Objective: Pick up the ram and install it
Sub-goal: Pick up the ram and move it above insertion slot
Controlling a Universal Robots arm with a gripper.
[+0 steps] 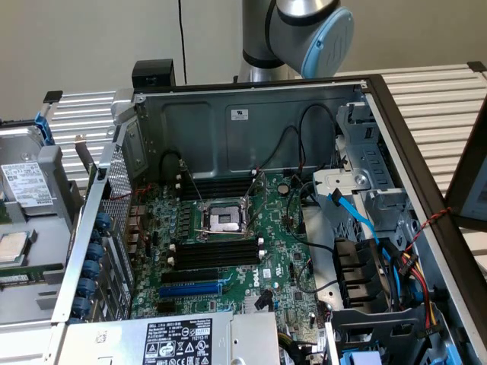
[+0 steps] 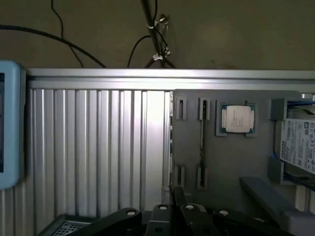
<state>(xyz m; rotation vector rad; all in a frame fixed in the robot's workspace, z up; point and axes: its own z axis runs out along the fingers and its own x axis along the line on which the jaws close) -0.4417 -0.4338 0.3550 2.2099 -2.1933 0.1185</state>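
A thin dark stick, apparently the ram (image 2: 202, 142), stands on edge between the clips of a grey holder tray (image 2: 226, 167). My gripper (image 2: 174, 196) hangs above the tray's edge, a little short of the stick, with its black fingers drawn together and nothing between them. In the exterior view the open computer case (image 1: 251, 122) shows the green motherboard (image 1: 281, 258). The motherboard carries long black slots (image 1: 217, 252) beside the processor socket (image 1: 224, 220). The arm's grey and blue joint (image 1: 316, 30) rises behind the case.
A loose processor chip (image 2: 237, 119) and a labelled drive (image 2: 298, 147) share the grey tray. The ribbed metal table (image 2: 98, 147) lies beside it, with cables (image 2: 152, 34) hanging behind. Inside the case are a blue slot (image 1: 190, 290), blue and black cables (image 1: 358, 220) and the power supply (image 1: 179, 338).
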